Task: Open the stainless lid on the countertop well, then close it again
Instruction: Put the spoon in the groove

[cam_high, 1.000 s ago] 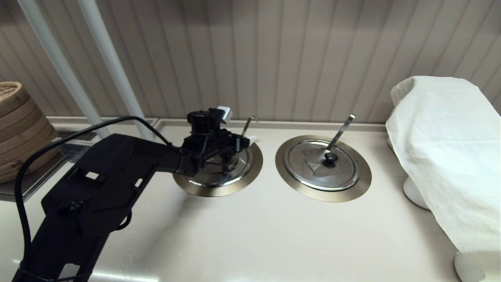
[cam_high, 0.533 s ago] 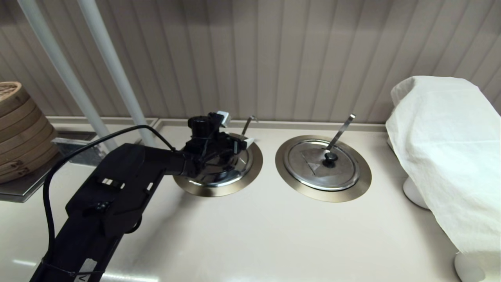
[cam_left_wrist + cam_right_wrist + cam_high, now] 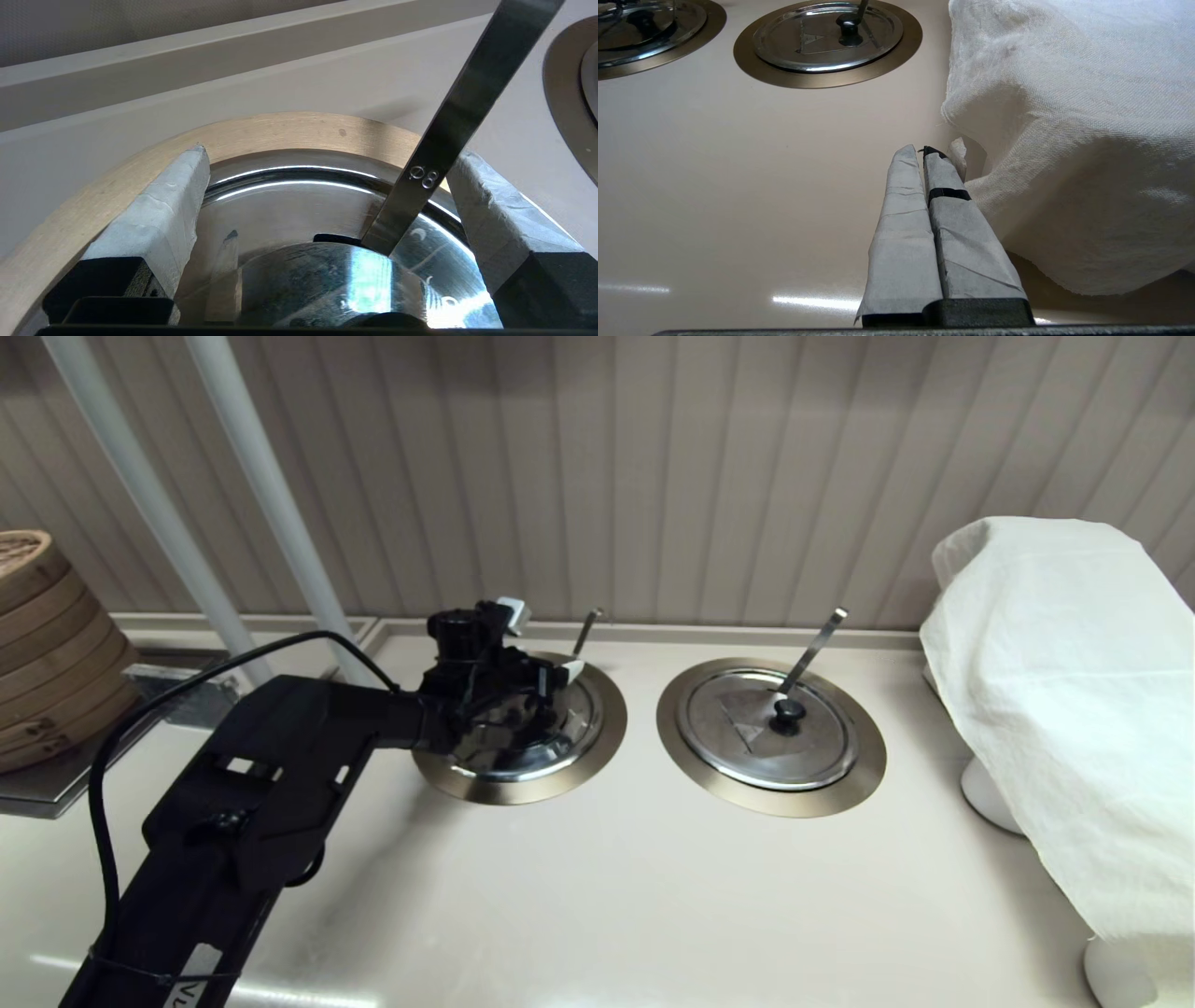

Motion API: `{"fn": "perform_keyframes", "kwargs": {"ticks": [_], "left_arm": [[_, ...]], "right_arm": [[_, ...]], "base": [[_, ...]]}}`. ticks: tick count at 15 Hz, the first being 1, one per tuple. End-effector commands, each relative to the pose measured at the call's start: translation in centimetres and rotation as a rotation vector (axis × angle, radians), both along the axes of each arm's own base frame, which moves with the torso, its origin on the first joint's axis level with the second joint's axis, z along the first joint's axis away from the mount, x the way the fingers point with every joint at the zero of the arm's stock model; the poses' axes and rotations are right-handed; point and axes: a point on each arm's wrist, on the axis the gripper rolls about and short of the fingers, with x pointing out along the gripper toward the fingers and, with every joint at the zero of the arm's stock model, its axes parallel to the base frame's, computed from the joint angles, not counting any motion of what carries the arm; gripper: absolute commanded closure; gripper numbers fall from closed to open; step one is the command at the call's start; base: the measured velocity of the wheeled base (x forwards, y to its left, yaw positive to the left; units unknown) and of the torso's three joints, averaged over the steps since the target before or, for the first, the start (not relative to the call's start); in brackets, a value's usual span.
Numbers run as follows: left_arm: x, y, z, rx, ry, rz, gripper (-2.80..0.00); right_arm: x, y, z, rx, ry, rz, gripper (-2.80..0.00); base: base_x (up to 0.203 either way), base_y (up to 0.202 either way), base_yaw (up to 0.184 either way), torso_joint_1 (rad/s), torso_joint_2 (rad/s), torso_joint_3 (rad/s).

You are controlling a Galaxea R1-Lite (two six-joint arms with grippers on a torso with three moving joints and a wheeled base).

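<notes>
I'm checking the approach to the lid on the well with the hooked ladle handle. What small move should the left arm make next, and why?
Probably ease the left gripper down and shut it on the black knob. Its fingers stand open over the stainless lid, which sits in the countertop well, and the knob lies low between them, ungripped. Mind the ladle handle near one finger. The right gripper is parked beside the white cloth.

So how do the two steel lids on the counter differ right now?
The stainless lid has the left gripper right above it, fingers spread, while the twin lid stands clear. Its ladle handle is thin, the twin's handle flat and straight. Both are round, shiny and seated in bronze-grey rings.
</notes>
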Motion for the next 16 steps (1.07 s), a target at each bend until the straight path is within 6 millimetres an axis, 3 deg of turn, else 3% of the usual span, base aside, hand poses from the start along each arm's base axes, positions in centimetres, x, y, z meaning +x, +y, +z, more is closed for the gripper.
{"fn": "perform_keyframes", "kwargs": {"ticks": [1, 11, 16], "left_arm": [[0.0, 0.3, 0.3, -0.003, -0.009, 0.002, -2.80], [-0.1, 1.7, 1.2, -0.014, -0.001, 0.018, -2.80], [-4.2, 2.8, 4.0, -0.055, 0.095, 0.018, -2.80]], "right_arm": [[0.0, 0.0, 0.0, 0.000, 0.001, 0.000, 0.00], [0.0, 0.0, 0.0, 0.000, 0.000, 0.000, 0.00], [0.0, 0.0, 0.0, 0.000, 0.001, 0.000, 0.00]], "base": [[0.000, 0.000, 0.000, 0.000, 0.00, 0.000], [0.000, 0.000, 0.000, 0.000, 0.00, 0.000], [0.000, 0.000, 0.000, 0.000, 0.00, 0.000]]}}
